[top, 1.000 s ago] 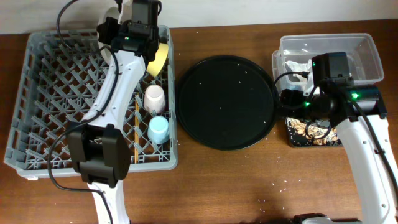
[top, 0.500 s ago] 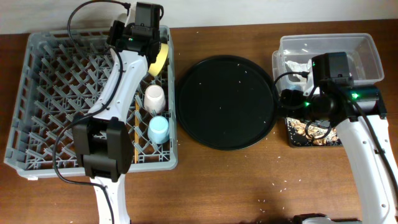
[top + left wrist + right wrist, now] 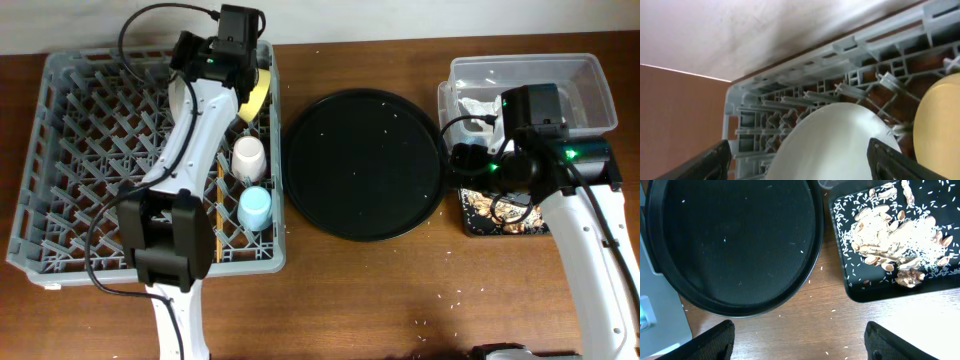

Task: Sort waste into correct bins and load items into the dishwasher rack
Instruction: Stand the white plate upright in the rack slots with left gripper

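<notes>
The pale plate (image 3: 835, 145) stands on edge among the pegs at the far right corner of the grey dishwasher rack (image 3: 90, 150). My left gripper (image 3: 800, 167) is open, its fingers wide on either side of the plate. Beside the plate leans the yellow bowl (image 3: 940, 130). A white cup (image 3: 248, 157) and a light-blue cup (image 3: 255, 207) sit in the rack's right column. My right gripper (image 3: 800, 345) hangs open and empty over bare table. Food scraps and rice (image 3: 895, 235) lie in the shallow black tray (image 3: 860, 287). White napkins (image 3: 478, 100) lie in the clear tub (image 3: 585, 85).
The large round black tray (image 3: 365, 165) lies between the rack and the bins, with a few grains on it. A thin orange stick (image 3: 219, 210) lies in the rack left of the cups. Loose rice grains dot the table near the front.
My left gripper has gone from shut to open, letting go of the plate, which now stands in the rack. The left arm shifted slightly right. The right arm has not moved.
</notes>
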